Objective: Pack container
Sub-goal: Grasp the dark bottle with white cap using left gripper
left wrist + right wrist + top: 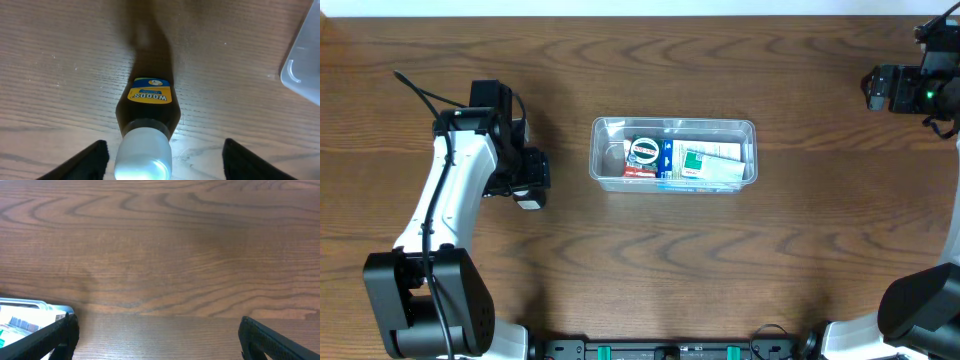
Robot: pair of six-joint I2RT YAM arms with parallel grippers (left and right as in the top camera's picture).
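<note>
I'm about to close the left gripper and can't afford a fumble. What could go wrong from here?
1. The left gripper straddles the bottle at its white cap, with gaps on both sides. Closing on that rounded cap may slip or knock the bottle.
2. Packets fill most of the container and only its left end is bare, so the bottle may catch on the rim or the packets.

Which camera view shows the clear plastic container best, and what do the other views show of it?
The overhead view: the whole container is visible there, with packets inside. The left wrist view shows only one rounded corner at its right edge; the right wrist view shows one corner at its lower left.
</note>
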